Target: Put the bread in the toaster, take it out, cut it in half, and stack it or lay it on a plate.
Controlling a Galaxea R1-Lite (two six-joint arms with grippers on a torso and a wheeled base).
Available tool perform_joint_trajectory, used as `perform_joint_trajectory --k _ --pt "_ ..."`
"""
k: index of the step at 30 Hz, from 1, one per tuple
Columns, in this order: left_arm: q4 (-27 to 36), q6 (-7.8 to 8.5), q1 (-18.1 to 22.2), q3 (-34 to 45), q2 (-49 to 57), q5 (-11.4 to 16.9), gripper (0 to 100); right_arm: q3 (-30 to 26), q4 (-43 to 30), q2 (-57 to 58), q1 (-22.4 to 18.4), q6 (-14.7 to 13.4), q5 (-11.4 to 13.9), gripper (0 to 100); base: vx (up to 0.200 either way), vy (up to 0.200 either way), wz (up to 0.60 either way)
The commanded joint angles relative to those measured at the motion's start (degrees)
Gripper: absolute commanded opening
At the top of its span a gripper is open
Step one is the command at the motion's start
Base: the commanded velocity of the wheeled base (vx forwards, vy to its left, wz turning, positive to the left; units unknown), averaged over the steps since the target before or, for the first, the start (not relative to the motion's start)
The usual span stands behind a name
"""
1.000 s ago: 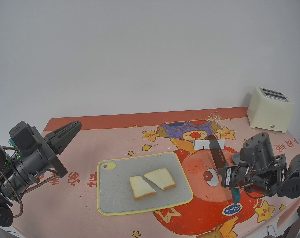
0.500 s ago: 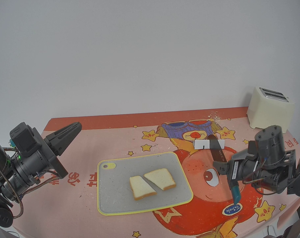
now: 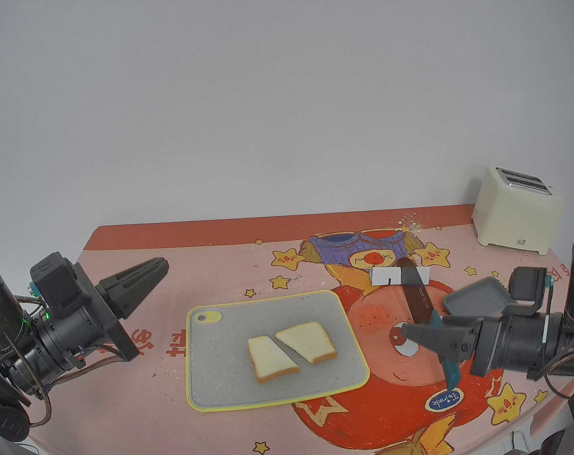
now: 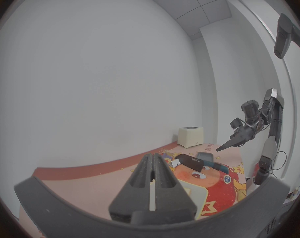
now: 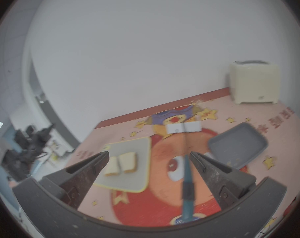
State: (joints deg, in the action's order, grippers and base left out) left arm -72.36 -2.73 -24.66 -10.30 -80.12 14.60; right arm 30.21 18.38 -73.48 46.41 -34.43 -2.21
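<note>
Two bread halves [image 3: 271, 358] [image 3: 306, 341] lie side by side on the grey cutting board [image 3: 217, 374], which also appears in the right wrist view [image 5: 131, 179]. A knife [image 3: 421, 301] with a dark blade and teal handle [image 5: 187, 199] lies on the table right of the board, its blade across a white rest [image 3: 384, 276]. My right gripper [image 3: 408, 333] [image 5: 149, 155] hovers open above the knife handle, pointing left toward the board. Above the table's left side, my left gripper [image 3: 145, 272] [image 4: 152, 164] is held in the air, shut and empty.
A grey plate [image 3: 483, 295] [image 5: 237, 145] sits to the right of the knife. The cream toaster [image 3: 518, 210] [image 5: 254, 82] stands at the back right corner. Crumbs lie near the table's back edge [image 3: 413, 222].
My right arm pulled back to the right and turned its gripper from pointing down at the knife handle to pointing left above it. The knife stayed put. The left gripper shifted slightly lower.
</note>
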Motion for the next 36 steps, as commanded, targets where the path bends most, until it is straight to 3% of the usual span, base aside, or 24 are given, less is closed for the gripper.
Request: perform_joint_trajectory --k 1,2,3,6,9,10,11,12,13,16,18,19,20,24,25,27,30,36 --pt "-0.2 -0.43 -1.4 2.3 -6.4 0.1 0 3.7 5.4 -10.3 0.6 -0.9 4.6 100 0.000 0.000 0.00" --pt "-0.2 -0.43 -1.4 2.3 -6.4 0.1 0 3.7 5.4 -10.3 0.6 -0.9 4.6 100 0.000 0.000 0.00" --pt "-0.1 -0.43 -1.7 3.1 -8.3 0.2 0 5.5 10.2 -15.3 0.3 -0.6 4.1 0 0.000 0.000 0.00" --pt "-0.2 -0.70 -3.0 3.7 -10.1 0.2 0 6.7 13.0 -19.1 0.5 0.1 3.3 0 0.000 0.000 0.00" --pt "0.0 -4.39 -7.2 4.1 -13.0 0.2 0 6.5 14.3 -21.2 -1.1 2.3 -0.2 0 0.000 0.000 0.00" --pt "0.0 -4.39 -7.2 4.1 -13.0 0.2 0 6.5 14.3 -21.2 -1.1 2.3 -0.2 0 0.000 0.000 0.00" --pt "0.1 -8.08 -8.2 4.3 -14.5 0.1 0 6.6 14.8 -22.8 -2.1 2.8 -1.0 0 0.000 0.000 0.00" --pt "0.1 -10.54 -9.4 4.6 -14.9 0.1 0 6.8 14.9 -23.0 -2.1 3.0 -1.4 0 0.000 0.000 0.00" --pt "0.1 -11.95 -10.1 4.7 -14.9 0.0 0 6.8 14.9 -23.2 -2.1 3.0 -1.7 0 0.000 0.000 0.00" --pt "0.7 -18.71 -13.4 4.9 -15.0 -0.3 0 6.9 15.0 -25.6 -2.2 3.0 -3.7 0 0.000 0.000 0.00" --pt "2.7 -22.49 -14.4 5.4 -14.9 -0.6 0 6.5 15.5 -27.9 -1.9 3.2 -6.4 0 0.000 0.000 0.00" --pt "2.7 -22.49 -14.4 5.4 -14.9 -0.6 0 6.5 15.5 -27.9 -1.9 3.2 -6.4 0 0.000 0.000 0.00" --pt "5.3 -23.90 -14.4 5.3 -14.6 -0.7 0 5.9 16.2 -29.5 -1.7 3.6 -8.3 0 0.000 0.000 0.00" --pt "9.4 -24.16 -14.3 5.0 -14.5 -3.2 0 5.4 20.0 -32.5 -1.0 4.1 -8.8 0 0.000 0.000 0.00" --pt "10.8 -24.25 -14.4 4.9 -14.6 -5.6 0 4.8 22.7 -33.7 -0.1 4.1 -9.0 0 0.000 0.000 0.00" --pt "11.3 -24.25 -14.4 5.0 -14.7 -6.6 0 4.0 25.1 -34.6 0.4 4.2 -9.0 0 0.000 0.000 0.00" --pt "11.3 -24.34 -14.2 4.4 -14.8 -7.0 0 2.3 29.4 -35.2 0.9 5.8 -9.4 0 0.000 0.000 0.00" --pt "11.8 -24.43 -14.2 2.7 -15.2 -7.8 0 2.0 29.3 -35.1 1.1 6.3 -9.5 0 0.000 0.000 0.00"
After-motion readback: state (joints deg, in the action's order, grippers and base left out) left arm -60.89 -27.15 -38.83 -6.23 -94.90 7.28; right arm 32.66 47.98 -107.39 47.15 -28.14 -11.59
